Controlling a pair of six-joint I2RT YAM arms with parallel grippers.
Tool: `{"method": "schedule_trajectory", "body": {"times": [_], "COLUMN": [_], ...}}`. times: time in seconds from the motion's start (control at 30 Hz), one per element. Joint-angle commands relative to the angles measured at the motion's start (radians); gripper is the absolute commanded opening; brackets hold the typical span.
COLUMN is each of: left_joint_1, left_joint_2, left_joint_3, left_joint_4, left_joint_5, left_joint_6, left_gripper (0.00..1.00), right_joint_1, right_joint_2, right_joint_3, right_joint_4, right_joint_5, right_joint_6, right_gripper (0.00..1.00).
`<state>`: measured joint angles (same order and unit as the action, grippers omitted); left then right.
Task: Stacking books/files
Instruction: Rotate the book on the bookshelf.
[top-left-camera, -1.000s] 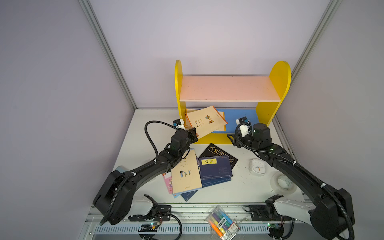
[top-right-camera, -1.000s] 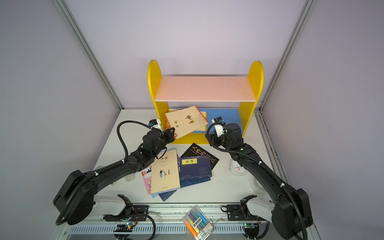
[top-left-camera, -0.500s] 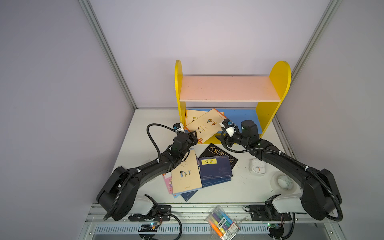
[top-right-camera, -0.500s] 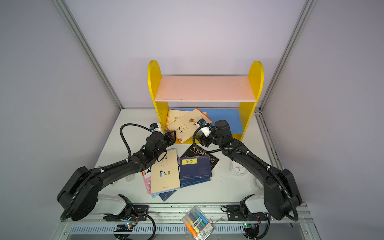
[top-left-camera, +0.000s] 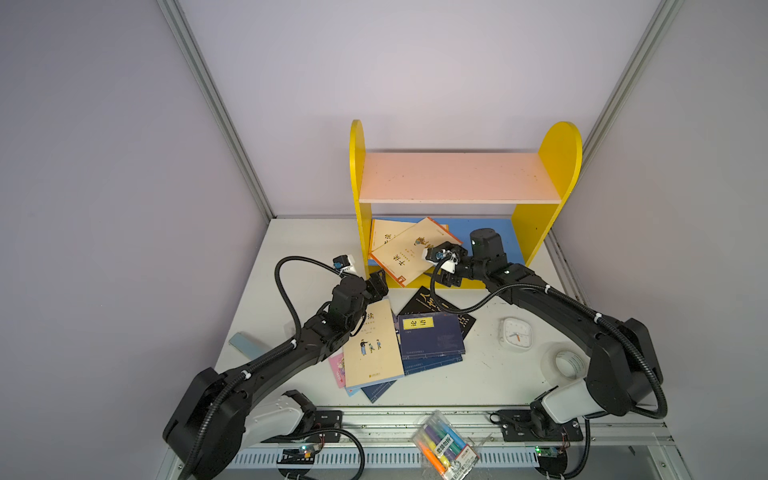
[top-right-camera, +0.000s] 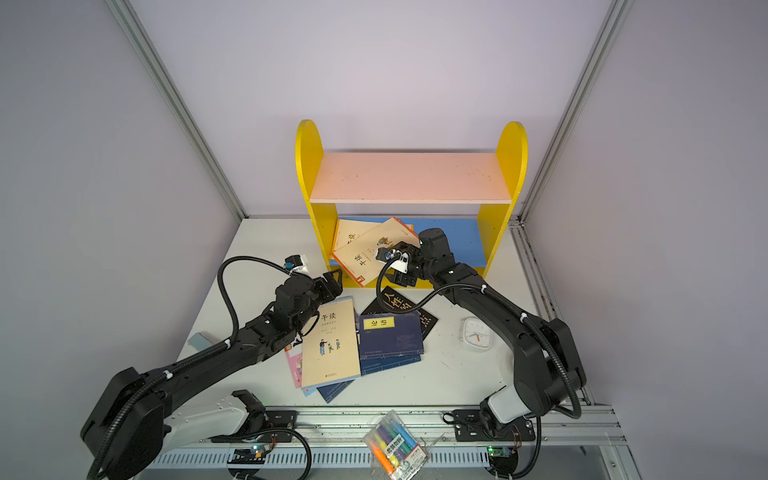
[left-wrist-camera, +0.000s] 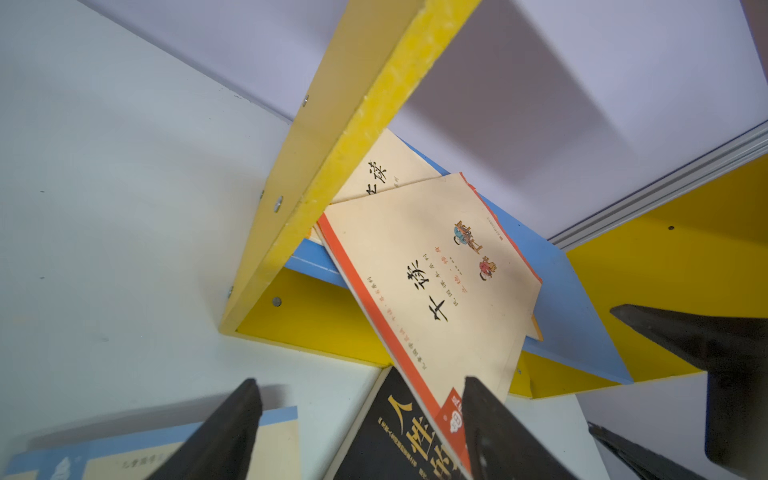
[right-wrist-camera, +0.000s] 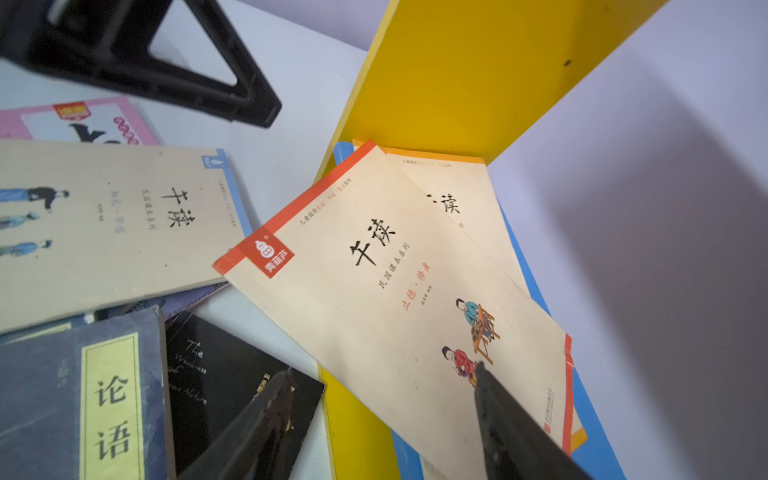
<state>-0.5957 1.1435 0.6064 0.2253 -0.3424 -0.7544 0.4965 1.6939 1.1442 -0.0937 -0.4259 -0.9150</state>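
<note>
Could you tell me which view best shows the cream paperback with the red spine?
The right wrist view: the cream paperback with the red spine appears large, title legible. The left wrist view hides one corner; both top views show it small.

The cream paperback (right-wrist-camera: 374, 316) has a matt paper cover; the yellow shelf (left-wrist-camera: 361, 129) shows a rough, grainy cut edge; the white surface (left-wrist-camera: 104, 187) is smooth, matt.

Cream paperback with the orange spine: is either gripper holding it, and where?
Neither holds the cream orange-spined paperback. The left gripper stands open by its logo corner, the right gripper open over its other end.
</note>
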Motion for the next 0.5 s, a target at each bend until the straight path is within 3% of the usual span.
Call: {"method": "schedule_trajectory", "body": {"times": [0.0, 0.17, 0.47], "left_joint_1": [0.0, 0.0, 0.004], "left_joint_2": [-0.051, -0.095, -0.153], "left_joint_3": [-0.008, -0.031, -0.093], "left_joint_4": [-0.211, -0.353, -0.319], "left_joint_5": [-0.093, -0.147, -0.163], "left_joint_6": [0.047, 0.05, 0.03], "left_gripper": [0.95, 0.98, 0.98], "right_joint_1": [0.006, 0.019, 0.035], "right_joint_2": [0.041, 0.117, 0.242], "right_joint_3": [0.06, 0.16, 0.273], "right_joint_4": [-0.182, -0.292, -0.31], "right_joint_5": [-0.036, -0.012, 0.021], "right_joint_6": [-0.211, -0.287, -0.303], "right_gripper": [0.71, 0.71, 0.72]}}
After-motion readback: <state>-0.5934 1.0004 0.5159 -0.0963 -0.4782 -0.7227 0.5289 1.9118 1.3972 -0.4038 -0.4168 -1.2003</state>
